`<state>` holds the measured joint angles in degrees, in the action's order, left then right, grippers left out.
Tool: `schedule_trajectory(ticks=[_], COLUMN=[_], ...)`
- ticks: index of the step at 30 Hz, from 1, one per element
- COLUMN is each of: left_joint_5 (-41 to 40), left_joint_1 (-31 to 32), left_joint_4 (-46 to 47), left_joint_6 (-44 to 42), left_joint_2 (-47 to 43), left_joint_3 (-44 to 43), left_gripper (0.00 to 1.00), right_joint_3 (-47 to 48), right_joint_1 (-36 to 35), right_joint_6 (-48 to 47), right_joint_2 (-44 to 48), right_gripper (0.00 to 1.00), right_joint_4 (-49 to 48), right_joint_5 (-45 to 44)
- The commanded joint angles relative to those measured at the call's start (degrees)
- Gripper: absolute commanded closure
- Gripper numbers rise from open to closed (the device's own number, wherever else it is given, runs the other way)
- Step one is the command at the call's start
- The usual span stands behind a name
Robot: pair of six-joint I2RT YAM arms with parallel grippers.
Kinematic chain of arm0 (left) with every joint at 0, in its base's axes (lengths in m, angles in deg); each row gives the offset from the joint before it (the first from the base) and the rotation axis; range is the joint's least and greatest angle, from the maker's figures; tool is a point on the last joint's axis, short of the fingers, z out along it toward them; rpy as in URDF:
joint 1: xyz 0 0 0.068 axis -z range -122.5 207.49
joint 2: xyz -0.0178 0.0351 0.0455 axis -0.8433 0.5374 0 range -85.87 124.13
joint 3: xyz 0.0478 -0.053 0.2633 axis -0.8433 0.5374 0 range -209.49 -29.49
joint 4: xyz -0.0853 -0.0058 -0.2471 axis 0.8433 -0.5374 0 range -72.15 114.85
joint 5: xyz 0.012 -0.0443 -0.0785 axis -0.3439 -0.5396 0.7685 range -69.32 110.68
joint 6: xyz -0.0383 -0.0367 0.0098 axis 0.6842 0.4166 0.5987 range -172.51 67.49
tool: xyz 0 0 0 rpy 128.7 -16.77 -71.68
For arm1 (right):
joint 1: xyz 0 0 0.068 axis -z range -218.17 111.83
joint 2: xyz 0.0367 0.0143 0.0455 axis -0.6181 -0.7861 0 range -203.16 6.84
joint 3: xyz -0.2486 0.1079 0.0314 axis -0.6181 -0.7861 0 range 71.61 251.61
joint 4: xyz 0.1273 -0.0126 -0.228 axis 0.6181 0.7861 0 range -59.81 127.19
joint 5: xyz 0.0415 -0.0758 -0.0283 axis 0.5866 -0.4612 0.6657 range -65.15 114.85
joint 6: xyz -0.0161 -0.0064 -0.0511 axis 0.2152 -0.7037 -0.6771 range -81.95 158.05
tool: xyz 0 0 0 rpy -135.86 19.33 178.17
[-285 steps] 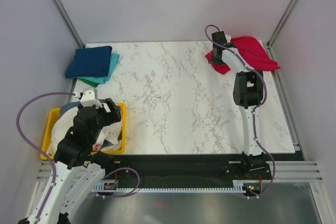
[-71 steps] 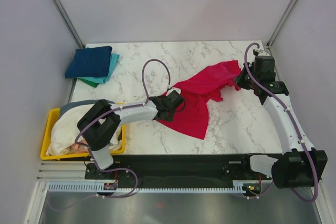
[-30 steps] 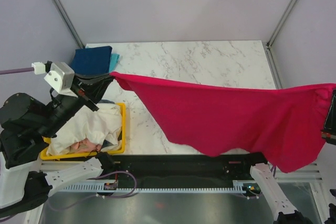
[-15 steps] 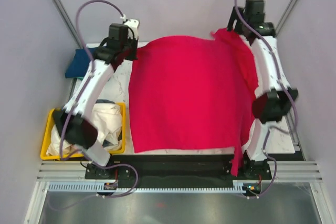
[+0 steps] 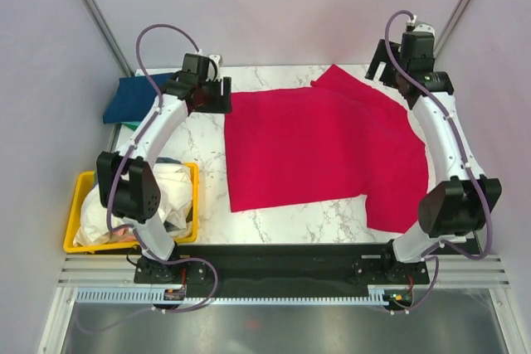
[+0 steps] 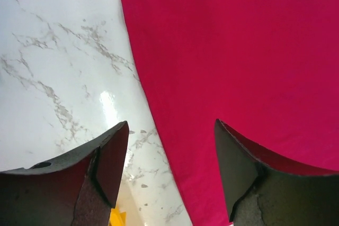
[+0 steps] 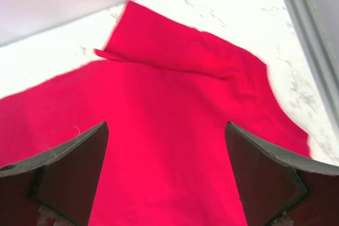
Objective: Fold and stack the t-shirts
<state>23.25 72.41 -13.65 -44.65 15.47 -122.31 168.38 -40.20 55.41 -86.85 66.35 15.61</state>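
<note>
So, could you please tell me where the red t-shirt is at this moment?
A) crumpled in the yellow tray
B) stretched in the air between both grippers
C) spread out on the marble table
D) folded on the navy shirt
C: the red t-shirt lies spread on the table, with the left gripper and right gripper open above it.

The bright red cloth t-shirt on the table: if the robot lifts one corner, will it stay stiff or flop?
It would probably flop: the bright red cloth t-shirt lies limp and follows the white marble table, with soft wrinkles near its far sleeve. It looks thin, so likely light. Pushed, it would probably bunch up rather than slide whole.
</note>
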Motion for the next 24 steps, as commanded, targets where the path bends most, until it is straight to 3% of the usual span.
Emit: schedule_trajectory(ticks=[1, 5, 10, 14, 18, 24], left_joint_5=[4.3, 4.1, 3.2, 0.1, 1.3, -0.4], left_joint_1=[1.8, 6.9, 12.9, 14.8, 15.5, 18.0], left_joint_4=[8.5, 13.8, 17.5, 17.5, 16.7, 16.9], left_joint_6=[7.4, 9.9, 13.7, 15.3, 19.0, 23.2], left_joint_2=[-5.3, -5.5, -0.6, 2.1, -1.9, -7.0], left_joint_3=[9.5, 17.7, 23.3, 25.6, 33.1, 46.6], left_gripper=[0.28, 0.29, 0.31, 0.33, 0.38, 0.39], right_joint_3=[-7.5, -7.8, -2.7, 11.5, 24.7, 30.7], right_joint_1=[0.2, 0.1, 0.3, 0.3, 0.2, 0.4], right_joint_6=[2.8, 4.2, 7.1, 10.2, 11.5, 14.0], right_joint_2=[-4.5, -11.1, -19.1, -31.3, -42.8, -51.5], right_gripper=[0.02, 0.02, 0.02, 0.02, 0.02, 0.02], right_joint_4=[-8.5, -12.1, -14.2, -14.4, -13.1, -16.0], right_joint_5=[6.5, 14.2, 16.2, 19.5, 21.0, 22.2])
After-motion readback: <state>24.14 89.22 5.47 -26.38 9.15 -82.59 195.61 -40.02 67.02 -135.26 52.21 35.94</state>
